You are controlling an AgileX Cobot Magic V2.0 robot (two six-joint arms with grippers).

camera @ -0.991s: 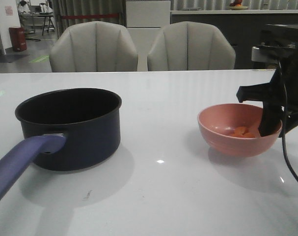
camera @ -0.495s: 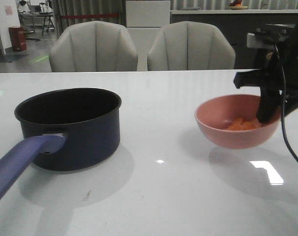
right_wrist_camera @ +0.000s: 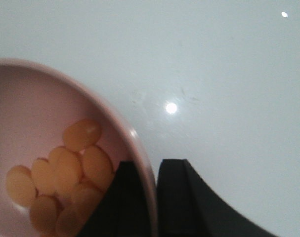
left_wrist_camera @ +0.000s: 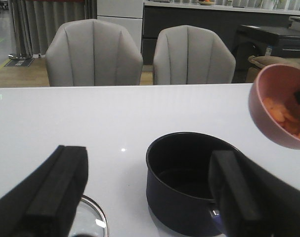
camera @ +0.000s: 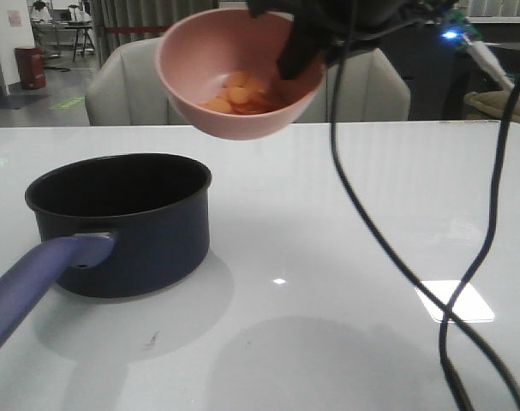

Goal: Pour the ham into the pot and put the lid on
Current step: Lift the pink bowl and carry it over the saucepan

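The right gripper (right_wrist_camera: 152, 197) is clamped on the rim of the pink bowl (camera: 234, 73), one finger inside the wall and one outside, and holds the bowl in the air above the table (camera: 328, 257), tilted toward the camera in the front view. The ham (camera: 238, 94), several orange-pink pieces, lies heaped in the lowest part of the bowl, close to the inner finger. The pot (camera: 122, 223) stands upright on the table below and to the left of the bowl, mouth open and dark inside, its purple-blue handle (camera: 37, 282) pointing toward the robot.

The left gripper (left_wrist_camera: 145, 197) hovers with its jaws wide apart and nothing between them; the lid (left_wrist_camera: 90, 219) shows only as a curved edge on the table beneath it, well apart from the pot's mouth.

Risks, as judged from this position: the bowl does not appear to be fully over the pot's opening, so further tilt now would likely drop pieces onto the table beside the pot. The grip takes only a narrow bite of a smooth rim, so the bowl may swivel or slip as it rotates. A low pour could knock the bowl against the pot's rim. The dangling cable (camera: 362, 223) crosses the table and could snag.
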